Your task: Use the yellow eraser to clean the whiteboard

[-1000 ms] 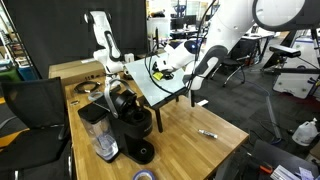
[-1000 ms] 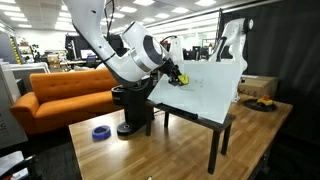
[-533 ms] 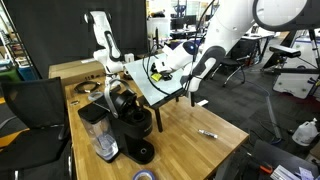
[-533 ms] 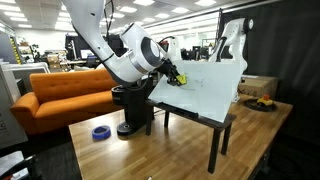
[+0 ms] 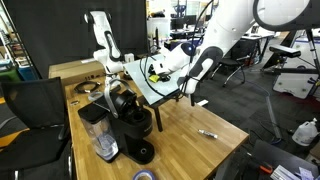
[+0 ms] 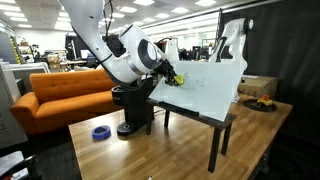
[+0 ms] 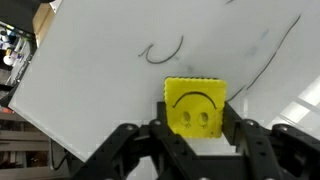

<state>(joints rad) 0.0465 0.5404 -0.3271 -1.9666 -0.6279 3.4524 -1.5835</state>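
My gripper (image 7: pixel 195 122) is shut on the yellow eraser (image 7: pixel 194 105), a small square block with a smiley face drawn on it. The eraser is held against the whiteboard (image 7: pixel 110 60), which still carries thin dark marker lines: a curl above the eraser and a long stroke at the right. In both exterior views the eraser (image 6: pixel 176 77) (image 5: pixel 155 72) sits on the board's face. The whiteboard (image 6: pixel 210 85) (image 5: pixel 165 82) is tilted on a black stand on the wooden table.
A black coffee machine (image 5: pixel 130 120) stands beside the board. A thin marker pen (image 5: pixel 208 132) lies on the wooden table (image 5: pixel 190 150). A blue tape roll (image 6: pixel 100 132) lies near the table's corner. An orange sofa (image 6: pixel 60 95) stands behind.
The gripper with the eraser has slid a little along the board, toward the coffee machine side. Nothing else has moved.
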